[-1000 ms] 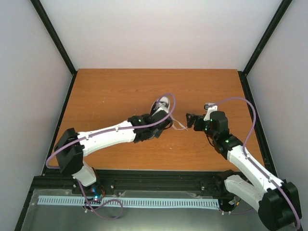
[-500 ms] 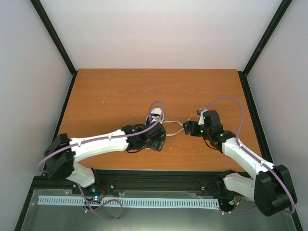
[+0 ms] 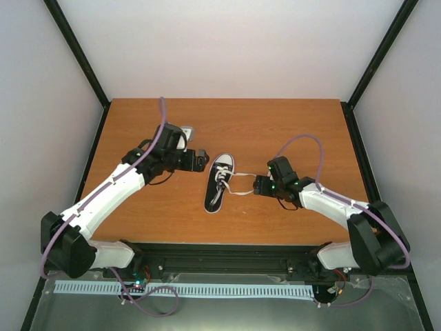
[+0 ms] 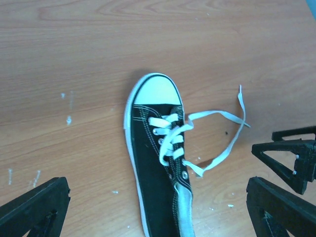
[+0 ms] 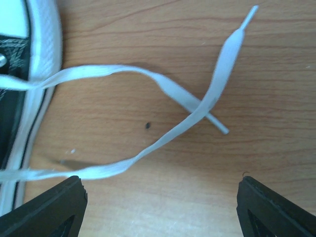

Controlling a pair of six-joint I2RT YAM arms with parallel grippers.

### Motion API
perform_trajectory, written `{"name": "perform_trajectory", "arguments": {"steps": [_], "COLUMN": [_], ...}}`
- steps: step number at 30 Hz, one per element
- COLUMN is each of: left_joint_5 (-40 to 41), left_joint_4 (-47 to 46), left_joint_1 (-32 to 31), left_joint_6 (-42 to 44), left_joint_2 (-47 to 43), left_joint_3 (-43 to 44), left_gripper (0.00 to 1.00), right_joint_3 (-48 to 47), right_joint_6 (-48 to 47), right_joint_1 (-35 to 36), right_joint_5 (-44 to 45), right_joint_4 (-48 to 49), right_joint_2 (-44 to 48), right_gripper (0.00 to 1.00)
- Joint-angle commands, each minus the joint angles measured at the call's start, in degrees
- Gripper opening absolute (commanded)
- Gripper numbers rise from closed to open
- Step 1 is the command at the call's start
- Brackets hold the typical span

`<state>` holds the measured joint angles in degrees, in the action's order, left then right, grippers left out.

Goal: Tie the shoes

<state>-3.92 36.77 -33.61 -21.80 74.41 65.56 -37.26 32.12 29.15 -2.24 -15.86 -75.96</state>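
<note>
I noted the sneaker (image 3: pixel 219 183) lying mid-table (image 3: pixel 296 131), toe toward the far edge. Left gripper (image 3: pixel 200 158) stood wide open and empty beside it. Right gripper (image 3: pixel 258 185) was open and empty at the crossed laces (image 5: pixel 197 111).

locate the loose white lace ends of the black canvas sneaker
In the top view the lace ends lie crossed on the table, between the sneaker and the right gripper.

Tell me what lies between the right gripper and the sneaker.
Two loose white laces from the sneaker, crossed on the table; the right wrist view shows it best.
</note>
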Motion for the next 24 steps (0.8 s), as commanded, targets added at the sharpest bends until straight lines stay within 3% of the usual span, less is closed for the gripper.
{"name": "perform_trajectory", "arguments": {"steps": [1,9,14,24], "left_joint_5": [-8.5,-12.1,-6.6,-6.3], "left_joint_4": [-3.5,9.7,5.2,-7.5], "left_joint_1": [3.4,3.4,3.4,3.4], "left_joint_6": [1.7,8.6,5.3,-7.0], "left_joint_2": [-3.6,-6.6,-12.8,-20.1], "left_joint_3": [-1.4,4.7,-2.6,-18.8], "left_gripper": [1.0,1.0,1.0,1.0], "right_joint_3": [-3.0,-11.1,-15.1,-20.4], "right_joint_6": [3.2,-10.8,-15.8,-19.7], "right_joint_1": [1.6,1.8,1.8,1.8], "right_joint_5": [10.1,8.9,8.8,6.6], "right_joint_4": [-1.1,-4.7,-6.6,-7.9], "right_joint_2": [-3.3,-10.4,-15.2,-24.5], "right_gripper": [0.82,0.72,0.68,0.63]}}
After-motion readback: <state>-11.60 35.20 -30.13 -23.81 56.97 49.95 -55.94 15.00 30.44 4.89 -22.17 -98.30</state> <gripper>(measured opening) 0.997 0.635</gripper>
